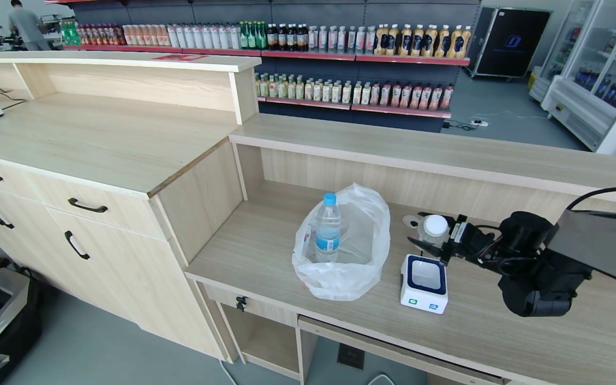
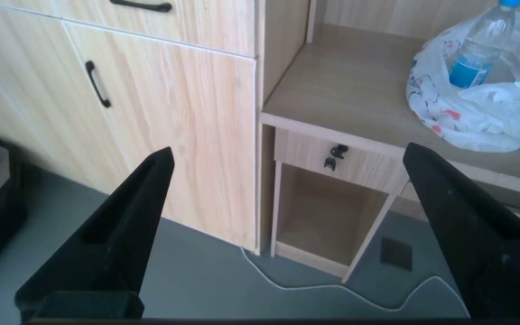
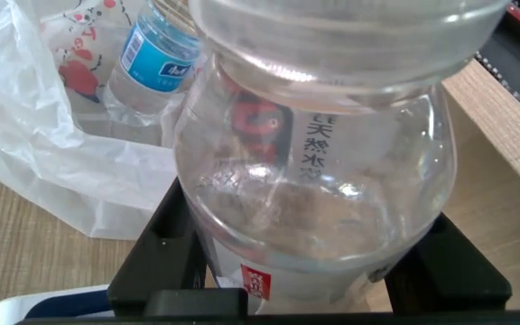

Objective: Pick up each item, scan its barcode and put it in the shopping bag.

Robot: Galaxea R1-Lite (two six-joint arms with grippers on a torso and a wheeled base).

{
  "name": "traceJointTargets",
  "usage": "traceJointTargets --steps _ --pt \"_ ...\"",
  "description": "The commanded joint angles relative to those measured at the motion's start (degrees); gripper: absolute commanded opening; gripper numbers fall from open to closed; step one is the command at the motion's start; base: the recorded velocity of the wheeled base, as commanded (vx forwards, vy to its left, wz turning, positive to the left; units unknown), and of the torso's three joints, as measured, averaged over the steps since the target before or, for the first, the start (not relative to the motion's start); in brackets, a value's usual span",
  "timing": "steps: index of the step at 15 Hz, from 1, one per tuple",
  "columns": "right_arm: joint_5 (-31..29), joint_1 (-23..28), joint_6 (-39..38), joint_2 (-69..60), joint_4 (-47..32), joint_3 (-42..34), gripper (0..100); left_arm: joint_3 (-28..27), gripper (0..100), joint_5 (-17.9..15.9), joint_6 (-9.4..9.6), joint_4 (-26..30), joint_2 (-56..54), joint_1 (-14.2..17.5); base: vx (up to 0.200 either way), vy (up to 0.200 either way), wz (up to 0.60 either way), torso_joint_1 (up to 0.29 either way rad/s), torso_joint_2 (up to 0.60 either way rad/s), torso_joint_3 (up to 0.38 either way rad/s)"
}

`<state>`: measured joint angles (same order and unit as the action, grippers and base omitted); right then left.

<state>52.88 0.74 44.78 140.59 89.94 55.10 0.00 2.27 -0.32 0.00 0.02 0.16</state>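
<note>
The clear white-capped plastic bottle sits clenched in your right hand, just behind the white-and-blue box scanner on the pale wood worktop. The white plastic shopping bag beside it holds a blue-capped water bottle; your left hand hangs released.

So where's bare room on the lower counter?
Bare wood left of the shopping bag, up to the cabinet wall, and right of the scanner. Crowded between bag, scanner and the right gripper holding a bottle.
</note>
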Motion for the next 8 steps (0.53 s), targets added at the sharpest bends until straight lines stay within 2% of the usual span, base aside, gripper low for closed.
traceJointTargets --steps 1,4,6,8 --pt "0.0 0.0 -0.7 -2.1 0.1 -1.8 0 0.0 100 0.0 -0.03 0.0 0.0 0.0 0.000 0.000 0.00 0.000 0.00 0.000" --pt "-0.9 2.0 -7.5 -16.5 -1.6 -12.6 0 0.0 100 0.0 -0.03 0.0 0.0 0.0 0.000 0.000 0.00 0.000 0.00 0.000" --pt "-6.3 5.5 -13.2 -30.1 -10.3 -17.1 0 0.0 100 0.0 -0.03 0.0 0.0 0.0 0.000 0.000 0.00 0.000 0.00 0.000" --pt "-11.7 9.0 -14.3 -36.5 -15.9 -19.9 0 0.0 100 0.0 -0.03 0.0 0.0 0.0 0.000 0.000 0.00 0.000 0.00 0.000"
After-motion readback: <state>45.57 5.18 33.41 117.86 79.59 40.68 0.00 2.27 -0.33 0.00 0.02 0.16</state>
